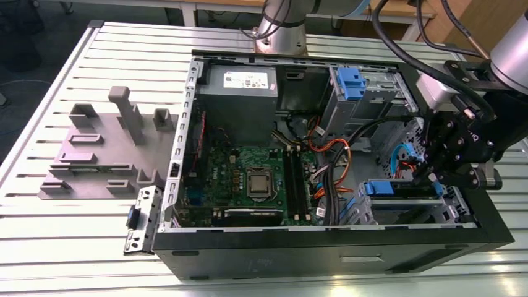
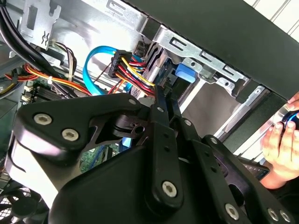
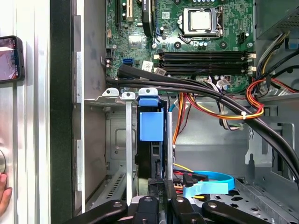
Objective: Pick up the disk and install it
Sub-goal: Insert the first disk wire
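Observation:
The disk stands on edge in the lower drive bay of the open computer case, at the exterior view's right. Its blue caddy tab faces the motherboard, and the same tab shows past my fingers in the second wrist view. My gripper hangs over that bay, in line with the disk. Its fingers are shut together, with the tips right at the disk's near end. Whether they touch it I cannot tell.
Orange, red and blue cables cross the case beside the bay. A second blue caddy sits in the upper bay, next to the grey power-supply box. A grey fixture lies left of the case. A person's hand and a phone are just outside the case wall.

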Robot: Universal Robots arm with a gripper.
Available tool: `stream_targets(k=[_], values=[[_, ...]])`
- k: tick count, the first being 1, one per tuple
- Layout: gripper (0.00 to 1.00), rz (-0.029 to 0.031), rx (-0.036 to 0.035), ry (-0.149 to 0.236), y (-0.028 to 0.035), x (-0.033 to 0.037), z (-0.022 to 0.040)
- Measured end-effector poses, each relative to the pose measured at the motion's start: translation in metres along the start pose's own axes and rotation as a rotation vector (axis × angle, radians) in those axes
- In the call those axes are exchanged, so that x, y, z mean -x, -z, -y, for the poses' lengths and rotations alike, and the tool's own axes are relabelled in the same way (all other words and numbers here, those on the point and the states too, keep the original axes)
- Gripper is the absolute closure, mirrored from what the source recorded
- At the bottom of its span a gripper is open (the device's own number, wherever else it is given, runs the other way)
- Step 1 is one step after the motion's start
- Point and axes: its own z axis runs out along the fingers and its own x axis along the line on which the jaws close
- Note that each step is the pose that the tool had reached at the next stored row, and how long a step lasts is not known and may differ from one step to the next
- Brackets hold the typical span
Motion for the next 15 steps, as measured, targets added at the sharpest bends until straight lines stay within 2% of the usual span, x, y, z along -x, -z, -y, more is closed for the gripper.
stream_targets(k=[15], values=[[0.84, -0.0002, 0.0, 0.0, -0.0033, -0.0002, 0.0001]])
